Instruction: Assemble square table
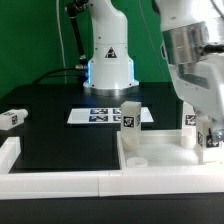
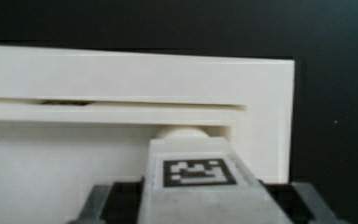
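The white square tabletop [image 1: 160, 155] lies at the exterior view's right front with its raised rim up. Two white legs with tags stand upright on it, one at the left far corner [image 1: 130, 114] and one at the right far corner [image 1: 190, 118]. My gripper [image 1: 207, 138] is over the slab's right edge, shut on another tagged leg [image 2: 197, 172]. In the wrist view the fingers [image 2: 108, 203] sit on either side of this leg. Its far tip [image 2: 190, 130] is against the slab's rim [image 2: 140, 85]. A loose leg [image 1: 12, 118] lies at the far left.
The marker board [image 1: 100, 115] lies flat in front of the robot base [image 1: 108, 65]. Long white border rails [image 1: 55, 182] run along the front and up the left side. The table is black.
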